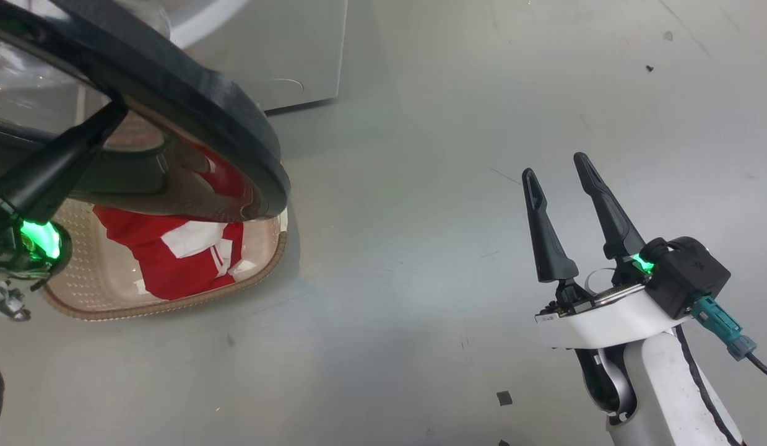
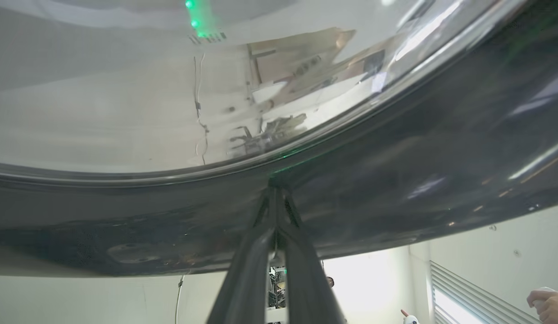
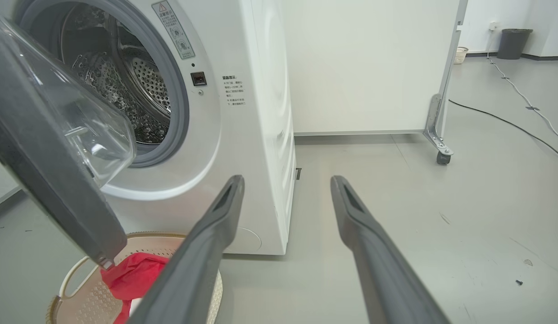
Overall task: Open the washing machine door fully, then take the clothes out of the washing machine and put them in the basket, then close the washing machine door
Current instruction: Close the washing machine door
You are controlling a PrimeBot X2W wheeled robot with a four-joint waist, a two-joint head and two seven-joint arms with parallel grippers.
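The washing machine door (image 1: 191,105) stands partly open, its black rim (image 2: 396,180) and clear glass bowl (image 3: 80,121) hanging over the basket. My left gripper (image 1: 114,111) is shut, its joined fingertips (image 2: 274,191) pressed against the rim's outer face. The washing machine (image 3: 251,135) shows its steel drum (image 3: 125,90), with no garment visible inside. The red clothes (image 1: 166,248) with white patches lie in the cream basket (image 1: 86,279) on the floor below the door. My right gripper (image 1: 554,166) hovers open over bare floor to the right, holding nothing.
A white panel (image 3: 373,67) on a castor (image 3: 443,157) stands behind the machine. A cable (image 3: 508,121) crosses the floor at the right, near a dark bin (image 3: 513,42). A person's hand (image 2: 549,303) is at the lower right of the left wrist view.
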